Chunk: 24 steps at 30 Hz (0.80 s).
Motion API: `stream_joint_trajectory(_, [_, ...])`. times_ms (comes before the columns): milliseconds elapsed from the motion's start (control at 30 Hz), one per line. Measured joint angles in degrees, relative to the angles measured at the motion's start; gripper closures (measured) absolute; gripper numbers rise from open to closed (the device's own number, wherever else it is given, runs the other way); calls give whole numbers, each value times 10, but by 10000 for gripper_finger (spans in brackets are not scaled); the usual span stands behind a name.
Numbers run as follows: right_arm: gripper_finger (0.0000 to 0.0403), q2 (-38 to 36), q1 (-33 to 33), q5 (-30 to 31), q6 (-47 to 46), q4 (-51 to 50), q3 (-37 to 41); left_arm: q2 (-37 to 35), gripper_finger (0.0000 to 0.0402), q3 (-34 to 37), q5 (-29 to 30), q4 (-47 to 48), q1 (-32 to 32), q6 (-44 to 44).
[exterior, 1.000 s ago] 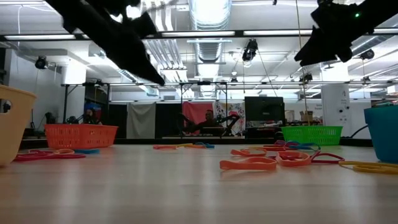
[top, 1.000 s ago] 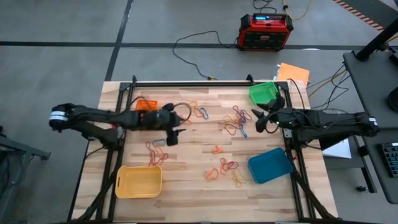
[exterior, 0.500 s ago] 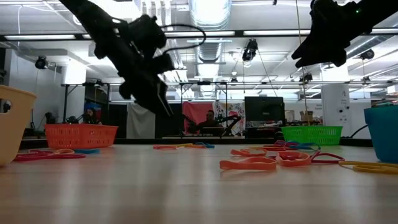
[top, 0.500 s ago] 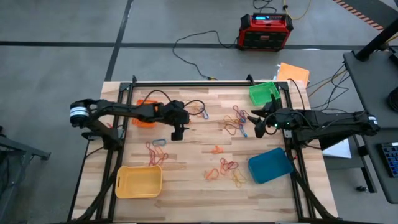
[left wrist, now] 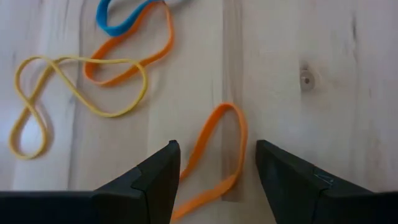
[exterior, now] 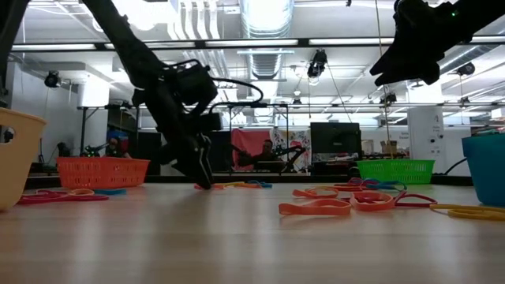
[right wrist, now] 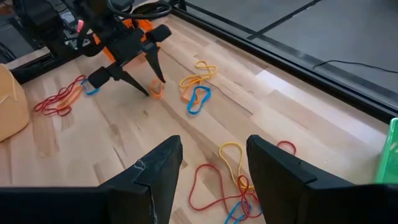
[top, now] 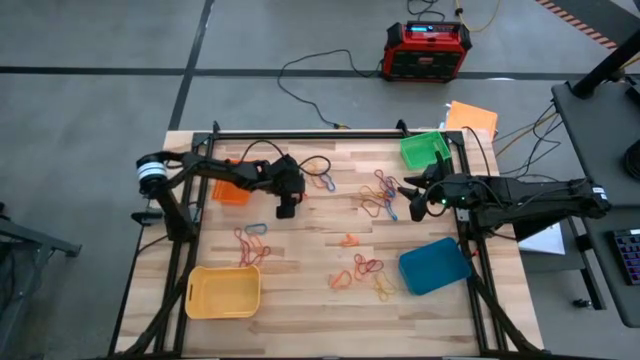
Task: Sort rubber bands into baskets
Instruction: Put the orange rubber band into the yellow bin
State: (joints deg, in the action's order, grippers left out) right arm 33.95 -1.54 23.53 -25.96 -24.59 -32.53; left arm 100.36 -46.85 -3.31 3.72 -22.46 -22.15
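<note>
Rubber bands lie in loose clusters on the wooden table (top: pixel 300 300): one group (top: pixel 380 195) at the far right, another (top: pixel 362 272) by the blue basket (top: pixel 434 266), and a third (top: pixel 248 245) above the yellow basket (top: pixel 224 291). The orange basket (top: pixel 232 178) sits at the far left, partly under my left arm. The green basket (top: pixel 424 150) is at the far right corner. My left gripper (left wrist: pixel 216 146) is open and low at the table, its fingers on either side of an orange band (left wrist: pixel 244 140). My right gripper (top: pixel 410 192) hangs open above the right side. My left gripper slants down from the table's left, with its open fingertips (exterior: pixel 203 184) at the table surface astride the orange band (right wrist: pixel 155 91), which lies flat on the wood. I cannot tell whether a finger touches the band.
A yellow band (left wrist: pixel 74 93), a second orange band (left wrist: pixel 134 62) and a blue one (left wrist: pixel 121 15) lie just beyond the left gripper. A dark frame rail (top: pixel 310 133) runs along the far edge. A red-black box (top: pixel 428 50) and black cables lie on the floor behind.
My left gripper has swung toward the table's far edge and come down from well above the table to its surface, tipping more steeply downward, and it is still open. My right gripper has turned slightly in place.
</note>
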Motion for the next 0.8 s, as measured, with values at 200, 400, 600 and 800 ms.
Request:
stream_joint_trajectory(200, [227,0,0,0,0,0,0,20,256,0,-5,-5,-1,-1])
stream_joint_trajectory(400, [227,0,0,0,0,-1,0,18,384,7,-8,-7,-1,0])
stream_joint_trajectory(600, [227,0,0,0,9,-1,0,0,400,8,-6,-7,5,5])
stream_joint_trajectory(800, [227,0,0,1,19,-1,0,-70,401,11,-6,7,17,6])
